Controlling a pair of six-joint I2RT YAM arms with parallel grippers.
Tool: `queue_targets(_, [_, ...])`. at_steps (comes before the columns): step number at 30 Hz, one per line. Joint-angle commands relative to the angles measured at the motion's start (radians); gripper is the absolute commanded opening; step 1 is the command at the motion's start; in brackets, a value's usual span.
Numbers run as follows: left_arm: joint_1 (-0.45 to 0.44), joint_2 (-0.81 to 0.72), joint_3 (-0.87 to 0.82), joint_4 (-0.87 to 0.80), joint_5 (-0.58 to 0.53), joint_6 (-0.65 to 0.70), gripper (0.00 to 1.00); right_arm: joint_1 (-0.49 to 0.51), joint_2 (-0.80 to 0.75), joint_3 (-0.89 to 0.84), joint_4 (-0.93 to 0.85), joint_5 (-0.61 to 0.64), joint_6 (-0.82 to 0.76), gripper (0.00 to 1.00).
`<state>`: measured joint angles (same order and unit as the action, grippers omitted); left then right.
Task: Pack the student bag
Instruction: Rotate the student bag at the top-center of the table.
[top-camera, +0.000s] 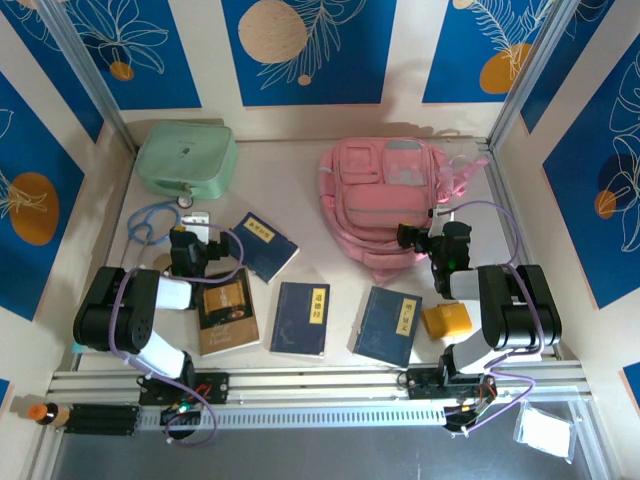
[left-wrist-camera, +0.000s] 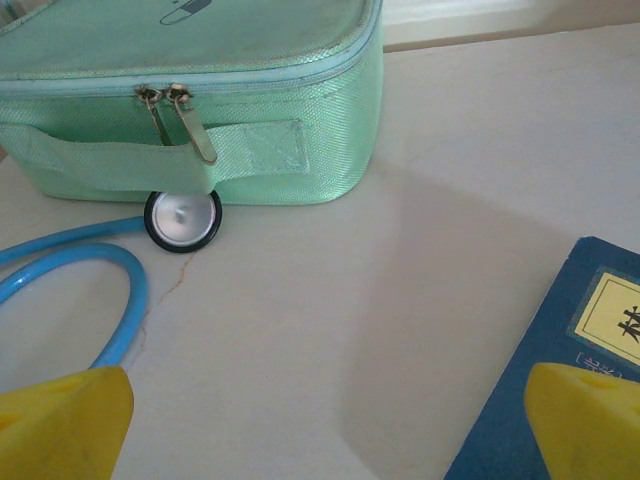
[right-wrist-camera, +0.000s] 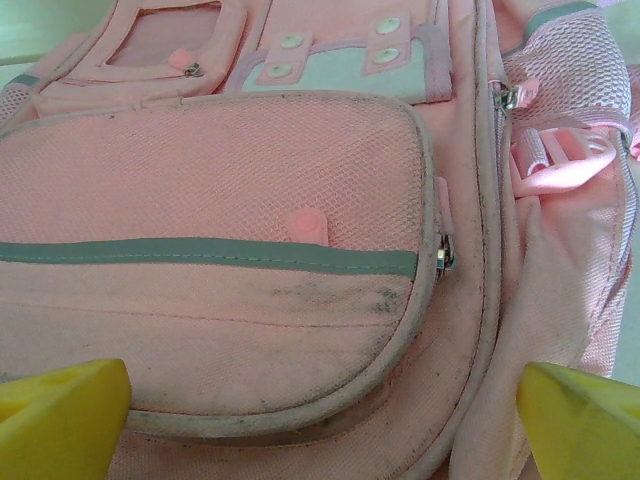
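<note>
The pink student bag (top-camera: 385, 200) lies flat at the back right of the table, front pockets facing up. My right gripper (top-camera: 418, 240) hovers at its near edge. In the right wrist view this gripper (right-wrist-camera: 325, 405) stands open, its yellow fingertips (right-wrist-camera: 60, 415) wide apart over the bag's grey-trimmed front pocket (right-wrist-camera: 230, 290), with nothing between them. My left gripper (top-camera: 200, 248) is open over bare table (left-wrist-camera: 330, 400), between the stethoscope and a blue book (left-wrist-camera: 560, 400).
A mint-green case (top-camera: 185, 160) sits at the back left with a blue stethoscope (top-camera: 150, 220) in front of it. A brown book (top-camera: 227, 315) and three blue books (top-camera: 263, 245), (top-camera: 301, 318), (top-camera: 388, 325) lie across the middle. A yellow block (top-camera: 447, 320) rests by the right arm.
</note>
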<state>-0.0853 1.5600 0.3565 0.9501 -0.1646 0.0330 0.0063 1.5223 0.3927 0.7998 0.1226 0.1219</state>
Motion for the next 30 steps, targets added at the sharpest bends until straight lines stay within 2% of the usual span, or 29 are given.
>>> queue_targets(1, [-0.003,0.005,0.011,0.004,0.014,0.008,1.00,-0.005,0.002,0.026,0.004,-0.024,-0.017,0.99])
queue_targets(11, [-0.003,0.006,0.007,0.012,0.013,0.008,1.00,-0.003,0.001,0.021,0.014,-0.023,-0.019,0.99])
queue_targets(14, [-0.005,0.005,-0.003,0.033,-0.024,-0.002,1.00,0.001,-0.011,0.020,0.010,-0.025,-0.024,0.99])
queue_targets(17, [-0.004,-0.043,-0.036,0.053,-0.072,-0.020,1.00,0.032,-0.103,0.045,-0.110,0.081,-0.025,0.99])
queue_targets(18, [-0.005,-0.068,-0.042,0.042,-0.080,-0.023,1.00,0.030,-0.137,0.060,-0.160,0.080,-0.023,0.99])
queue_targets(23, [-0.005,-0.261,0.022,-0.232,-0.152,-0.046,1.00,0.038,-0.248,0.183,-0.429,0.129,0.067,0.99])
queue_targets(26, [-0.005,-0.364,0.111,-0.450,-0.161,-0.146,1.00,0.052,-0.252,0.278,-0.601,0.156,0.186,0.99])
queue_targets(30, [-0.007,-0.412,0.269,-0.729,-0.040,-0.339,1.00,0.053,-0.195,0.443,-0.857,0.134,0.311,0.99])
